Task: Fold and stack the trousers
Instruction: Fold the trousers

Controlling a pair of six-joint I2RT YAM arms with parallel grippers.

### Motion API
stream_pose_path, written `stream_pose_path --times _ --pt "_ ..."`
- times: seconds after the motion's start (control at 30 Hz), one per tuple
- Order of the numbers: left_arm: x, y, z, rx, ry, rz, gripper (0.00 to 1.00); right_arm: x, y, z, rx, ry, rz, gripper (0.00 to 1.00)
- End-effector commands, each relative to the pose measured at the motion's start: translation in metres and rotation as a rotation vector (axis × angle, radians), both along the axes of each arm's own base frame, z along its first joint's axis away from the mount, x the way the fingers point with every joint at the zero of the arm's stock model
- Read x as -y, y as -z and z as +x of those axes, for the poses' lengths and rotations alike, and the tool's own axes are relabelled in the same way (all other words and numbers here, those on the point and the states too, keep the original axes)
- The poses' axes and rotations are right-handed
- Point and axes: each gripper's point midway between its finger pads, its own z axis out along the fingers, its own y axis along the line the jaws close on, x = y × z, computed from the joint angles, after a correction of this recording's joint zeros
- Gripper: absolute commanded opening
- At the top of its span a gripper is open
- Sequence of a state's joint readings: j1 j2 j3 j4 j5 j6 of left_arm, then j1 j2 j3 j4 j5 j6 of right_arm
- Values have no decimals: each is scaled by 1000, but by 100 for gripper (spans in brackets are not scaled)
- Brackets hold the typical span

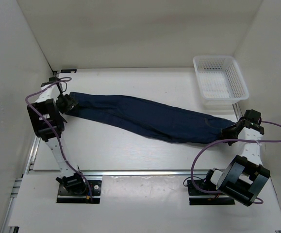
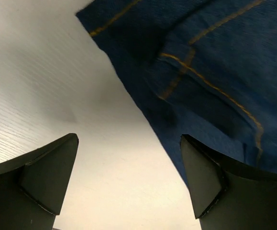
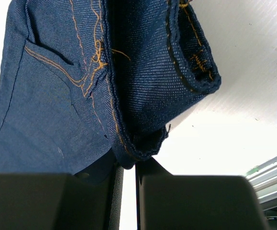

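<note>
Jeans [image 1: 145, 119] are lying stretched across the desk [image 1: 130, 155], one end near the white mesh basket [image 1: 220, 80]. Right claw [image 3: 128, 165] is clamping that end. Left claw [image 2: 128, 139] is open over the end farthest from the basket, with the denim's edge between its fingers.

Jeans [image 1: 145, 116] on table [image 1: 130, 155], stretched slantwise from far left to near right. Left gripper [image 1: 68, 103] at jeans' left end, cloth edge running between its spread fingers: one over bare table, other over cloth. Right gripper [image 1: 230, 132] at jeans' right end, cloth pinched between fingers. Basket [image 1: 213, 58] on table, far right corner, behind right gripper, near jeans' right end.
</note>
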State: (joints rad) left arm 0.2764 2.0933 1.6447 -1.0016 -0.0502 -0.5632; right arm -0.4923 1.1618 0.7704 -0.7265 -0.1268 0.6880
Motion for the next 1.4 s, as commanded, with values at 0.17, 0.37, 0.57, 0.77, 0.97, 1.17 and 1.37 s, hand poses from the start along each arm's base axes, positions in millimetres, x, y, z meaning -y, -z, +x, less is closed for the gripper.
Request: stream_pose_path --times 0.17,0.37,0.57,0.77,0.97,1.17,1.37 --pt "-15 -80 45 183 8 98 54 2 -5 4 34 -18 -27 0" --pt "1 -70 53 185 44 -5 62 2 -7 4 42 -18 -32 0" --pt "9 -35 56 137 49 -92 100 2 -7 4 42 -18 -32 0" --pt "22 -14 68 132 56 -187 89 2 -7 4 42 -18 -32 0" --pt "25 -16 77 175 19 -207 45 2 -7 4 42 -18 -32 0" --pt "23 -25 78 191 10 -193 12 2 -7 4 42 -18 -32 0" --pt "16 -40 92 230 10 -164 10 1 -6 2 34 -18 -27 0"
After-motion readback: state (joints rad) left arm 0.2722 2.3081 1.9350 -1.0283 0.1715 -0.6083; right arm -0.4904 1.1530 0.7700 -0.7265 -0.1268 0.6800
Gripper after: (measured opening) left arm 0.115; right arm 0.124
